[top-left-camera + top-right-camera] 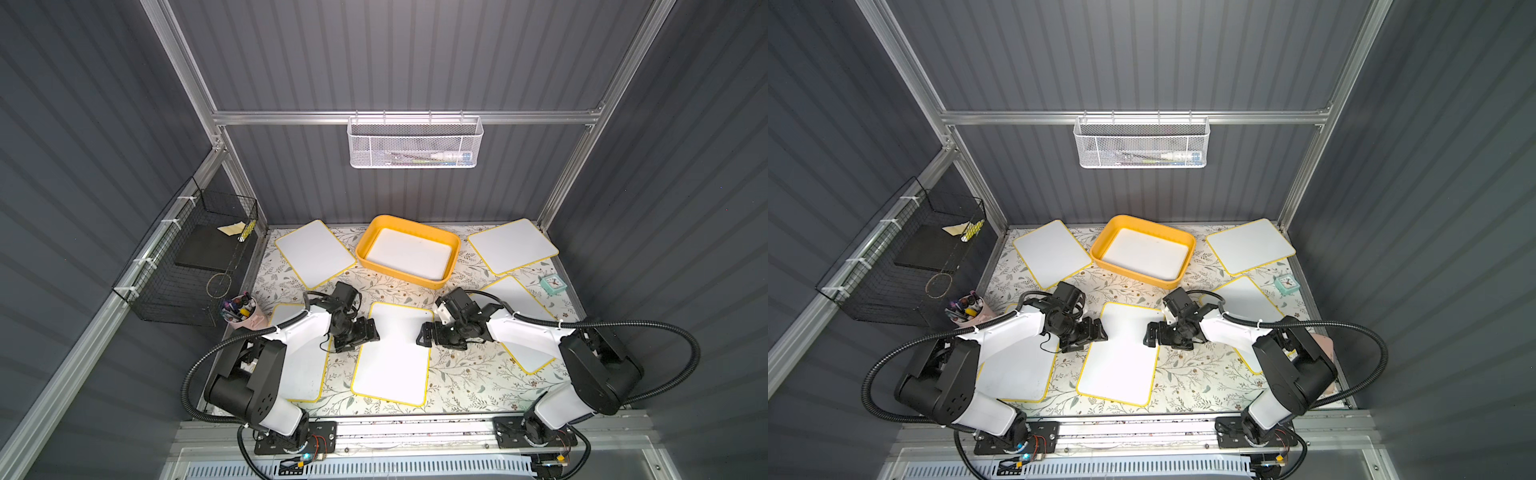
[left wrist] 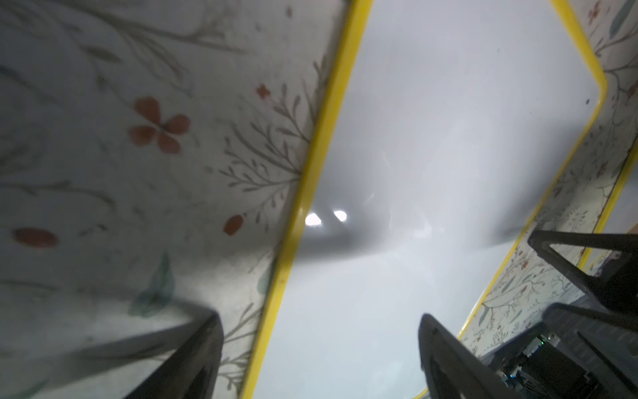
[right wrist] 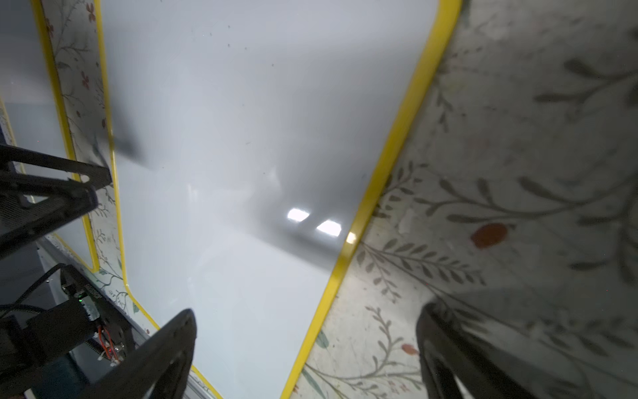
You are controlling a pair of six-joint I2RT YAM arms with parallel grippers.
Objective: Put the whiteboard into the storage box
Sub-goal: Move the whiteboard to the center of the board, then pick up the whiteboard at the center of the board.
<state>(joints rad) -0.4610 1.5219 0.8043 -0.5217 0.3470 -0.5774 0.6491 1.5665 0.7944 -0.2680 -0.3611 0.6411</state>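
A whiteboard (image 1: 392, 353) (image 1: 1121, 353) with a yellow rim lies flat in the middle of the floral table. My left gripper (image 1: 365, 336) (image 1: 1094, 334) hovers open over its left long edge. In the left wrist view the yellow rim runs between the fingers of the left gripper (image 2: 319, 328), with the whiteboard (image 2: 431, 138) beyond. My right gripper (image 1: 424, 334) (image 1: 1149, 334) is open over the opposite long edge; in its wrist view the right gripper (image 3: 307, 321) straddles the rim of the whiteboard (image 3: 241, 121). Neither holds anything. The yellow storage box (image 1: 365, 239) (image 1: 1100, 241) stands behind them with a white board inside.
More whiteboards lie at back left (image 1: 313, 253), at back right (image 1: 513, 245) and under each arm. A teal clock (image 1: 552, 284) sits at the right, a pink pen cup (image 1: 243, 311) at the left. A black wire basket (image 1: 195, 257) and a white mesh basket (image 1: 415, 143) hang on the walls.
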